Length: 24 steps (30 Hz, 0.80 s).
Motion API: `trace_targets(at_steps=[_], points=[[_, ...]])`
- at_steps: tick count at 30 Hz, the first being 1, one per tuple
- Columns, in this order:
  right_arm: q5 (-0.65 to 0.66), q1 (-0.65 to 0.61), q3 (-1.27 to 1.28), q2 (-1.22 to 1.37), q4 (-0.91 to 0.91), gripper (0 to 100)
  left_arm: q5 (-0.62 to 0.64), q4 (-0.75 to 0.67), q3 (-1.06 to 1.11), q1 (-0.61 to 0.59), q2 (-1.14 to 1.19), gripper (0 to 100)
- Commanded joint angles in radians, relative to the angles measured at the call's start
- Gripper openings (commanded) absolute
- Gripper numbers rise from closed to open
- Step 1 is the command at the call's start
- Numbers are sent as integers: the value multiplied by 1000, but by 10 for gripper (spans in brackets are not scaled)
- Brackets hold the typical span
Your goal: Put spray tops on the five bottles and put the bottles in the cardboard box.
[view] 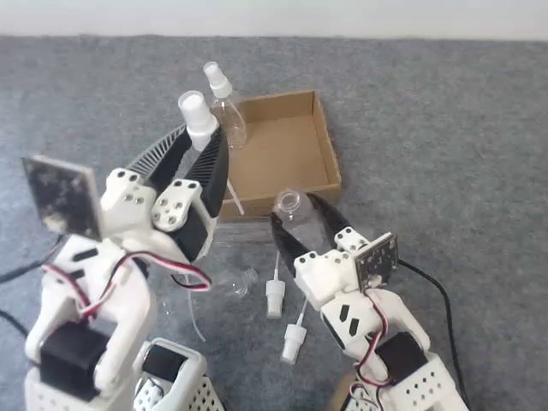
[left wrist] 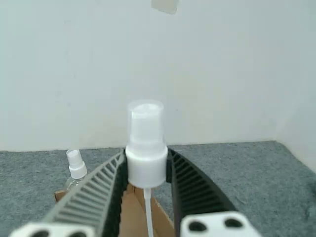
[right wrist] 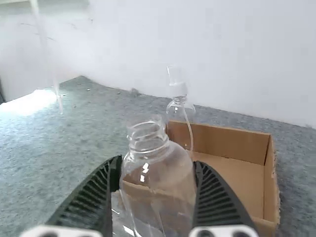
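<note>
My left gripper [view: 202, 145] is shut on a white spray top [view: 195, 114], held upright above the near left corner of the cardboard box [view: 295, 163]. Seen from the left wrist, the spray top [left wrist: 146, 148] sits between the fingers with its dip tube [left wrist: 147, 215] hanging down. My right gripper [view: 298, 216] is shut on an open clear bottle [view: 291, 205], upright just in front of the box. From the right wrist, the bottle [right wrist: 155, 182] has no top. A capped bottle [view: 224, 107] stands at the box's far left corner.
Two loose spray tops [view: 274, 293] [view: 294, 339] lie on the grey carpet between the arms. A clear bottle [view: 229, 281] lies on its side near the left arm's base. Open carpet lies right of the box.
</note>
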Motion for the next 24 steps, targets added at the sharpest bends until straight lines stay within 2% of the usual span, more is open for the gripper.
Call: trace_targets(at_steps=[1,7,24], points=[[14,-50,20,-15,-28,35,41,-91,50,-3,-94,12],[14,-120,21,-5,-27,34,41,-147,127,3,-190,12],[12,-180,21,-4,-38,34,41,-146,231,6,-273,12]])
